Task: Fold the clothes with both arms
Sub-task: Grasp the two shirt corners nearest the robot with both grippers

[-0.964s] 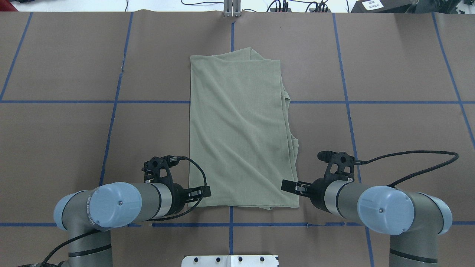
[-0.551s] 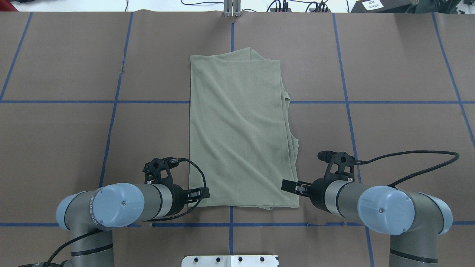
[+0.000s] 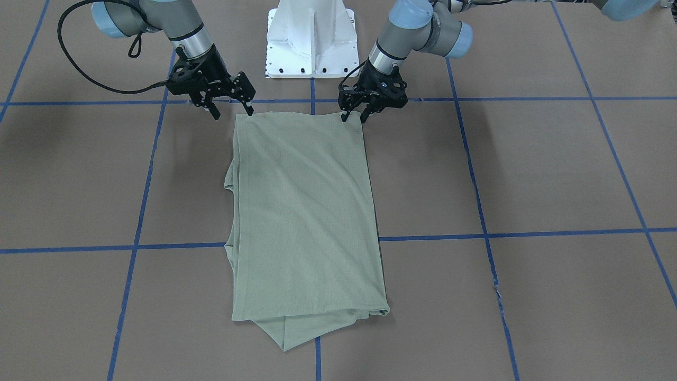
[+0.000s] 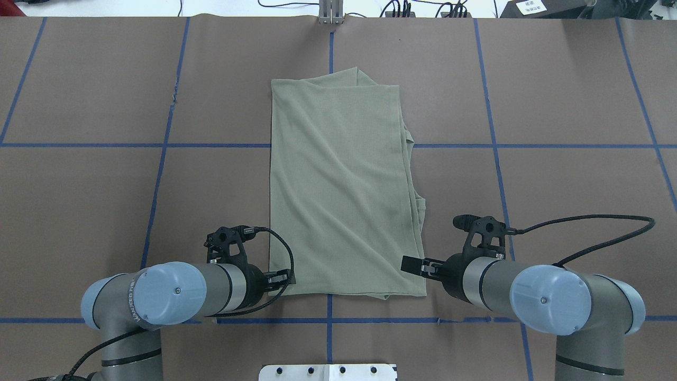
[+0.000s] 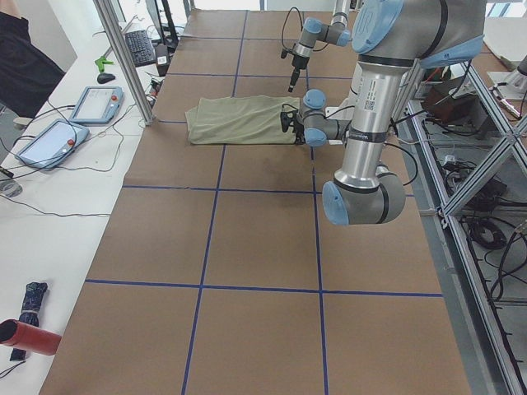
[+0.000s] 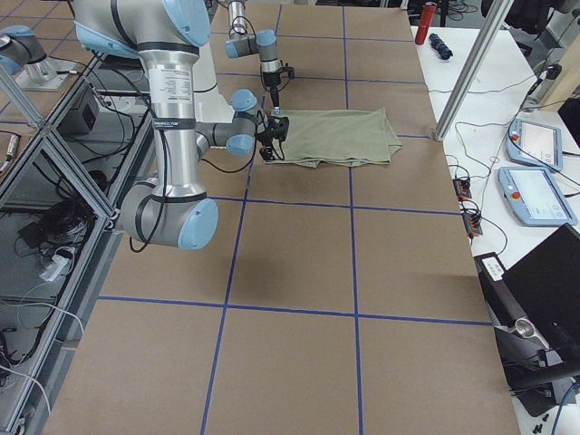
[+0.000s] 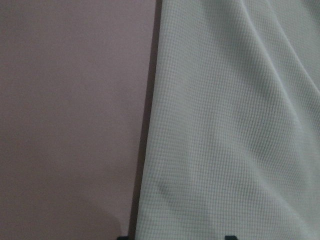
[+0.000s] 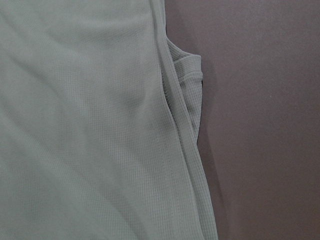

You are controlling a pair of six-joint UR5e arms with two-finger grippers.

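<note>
The pale green shirt [image 4: 338, 185] lies flat in the table's middle, folded into a long rectangle, with layered edges showing along its right side [image 8: 185, 75]. My left gripper [image 3: 353, 117] stands open at the shirt's near left corner, its fingertips low and either side of the edge [image 7: 150, 150]. My right gripper [image 3: 232, 112] is open wide at the near right corner, one finger at the cloth's edge. Seen from overhead, the left gripper [image 4: 283, 277] and right gripper [image 4: 412, 264] flank the near hem. Neither holds cloth.
The white pedestal base [image 3: 311, 39] stands just behind the near hem. Blue tape lines [image 4: 158, 174] grid the brown table cover. A metal post [image 4: 331, 13] stands at the far edge. Teach pendants [image 5: 95, 103] and cables lie on a side bench.
My left gripper has moved down a little, at the shirt's near left corner. The right arm and the shirt have not visibly moved.
</note>
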